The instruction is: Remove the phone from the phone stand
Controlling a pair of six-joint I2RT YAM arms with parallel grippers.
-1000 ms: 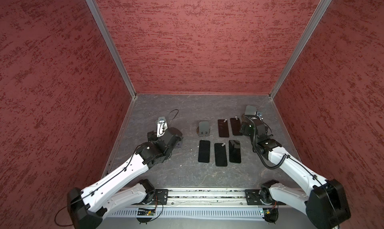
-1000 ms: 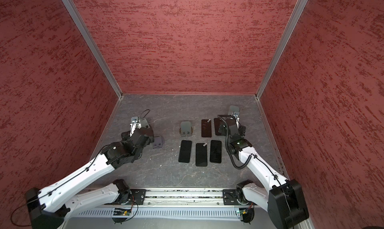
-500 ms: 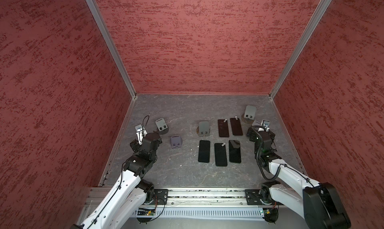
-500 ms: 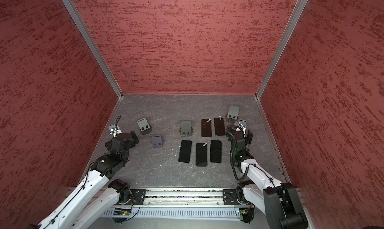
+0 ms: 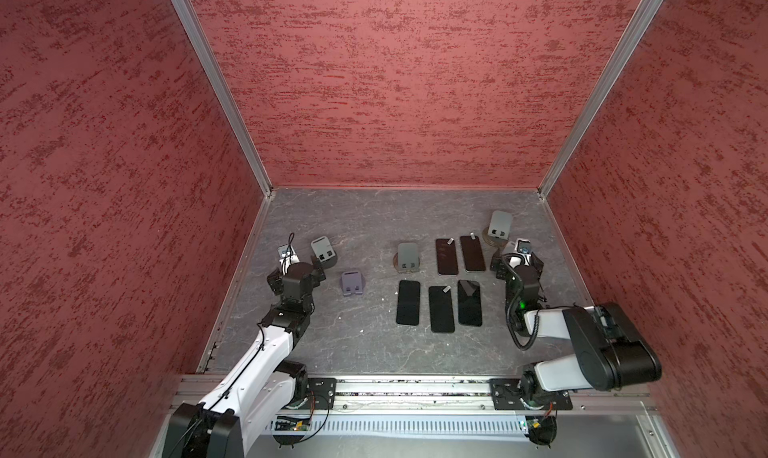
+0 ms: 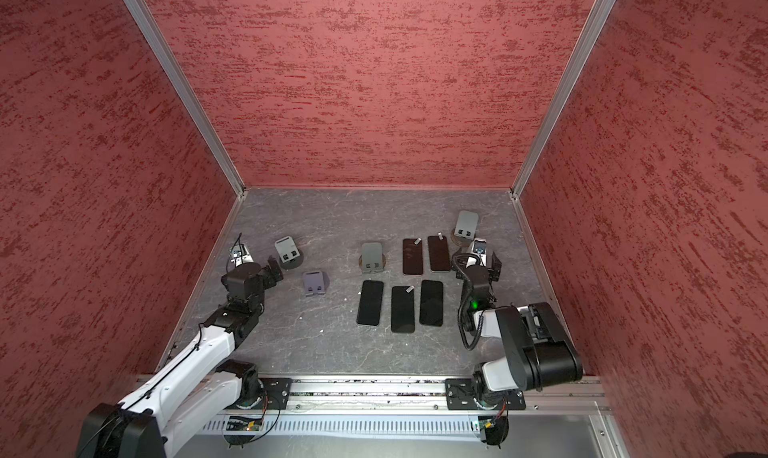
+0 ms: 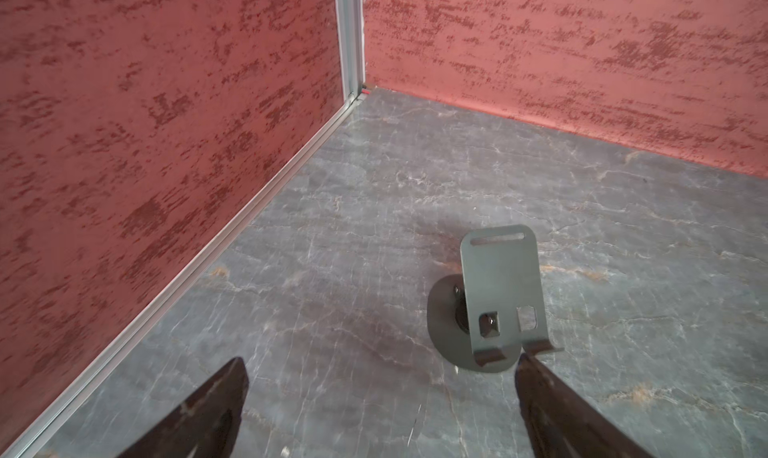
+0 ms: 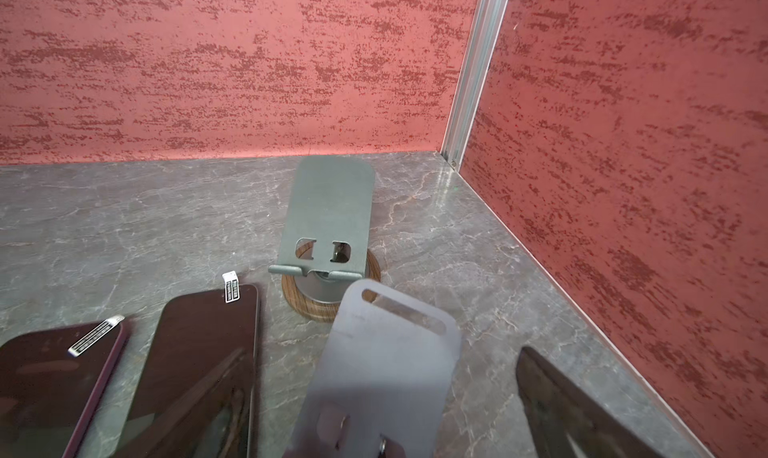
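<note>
Both top views: high over the near edge, angled down and forward, whole worktop shared. Left wrist: low, close, toward far-left corner and dark stand. Right wrist: likewise, far-right corner, wood-based stand.

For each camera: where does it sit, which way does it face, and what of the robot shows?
Top views: above the front rail, looking down on the table; left arm, right arm show.
Left wrist: low, facing the back-left corner and a grey stand; open jaws show.
Right wrist: low, facing the back-right corner, a wood-based stand and two phones; open jaws show.
Shared: both stands also appear in both top views.
</note>
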